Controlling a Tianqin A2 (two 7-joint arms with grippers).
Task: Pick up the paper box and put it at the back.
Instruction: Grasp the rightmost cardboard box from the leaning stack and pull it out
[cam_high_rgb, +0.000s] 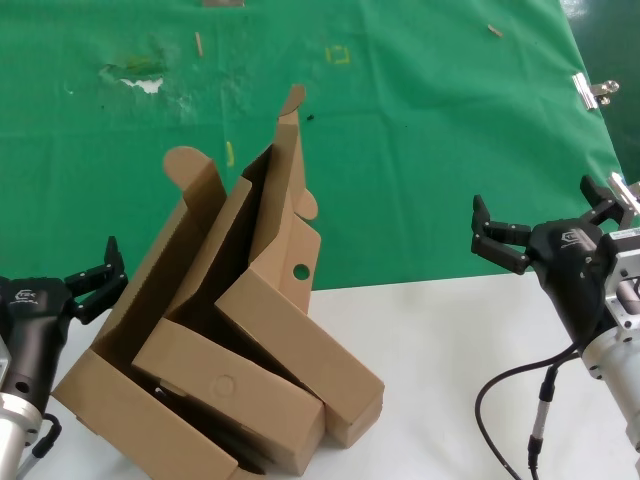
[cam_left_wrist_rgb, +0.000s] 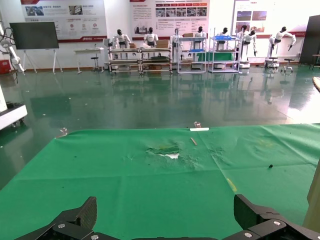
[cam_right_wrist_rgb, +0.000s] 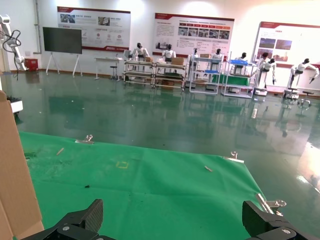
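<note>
The paper box (cam_high_rgb: 295, 335), brown with a punched round hole, leans tilted beside other open boxes (cam_high_rgb: 130, 410) at the front left, its lid standing up over the green cloth. The back is that green cloth (cam_high_rgb: 430, 130), also filling the left wrist view as green cloth (cam_left_wrist_rgb: 150, 175) and the right wrist view as green cloth (cam_right_wrist_rgb: 160, 180). My left gripper (cam_high_rgb: 92, 272) is open just left of the boxes, empty. My right gripper (cam_high_rgb: 545, 222) is open at the right, near the cloth's front edge, holding nothing. In the wrist views the left gripper (cam_left_wrist_rgb: 165, 217) and right gripper (cam_right_wrist_rgb: 172, 220) both point across bare cloth.
A second brown box with a faint circle outline (cam_high_rgb: 226, 383) lies between the other two boxes, in front of the paper box. A whitish scuff (cam_high_rgb: 145, 82) and yellow marks (cam_high_rgb: 338, 54) sit on the far cloth. A metal clip (cam_high_rgb: 592, 90) holds its right edge. White tabletop (cam_high_rgb: 450, 340) lies between the arms.
</note>
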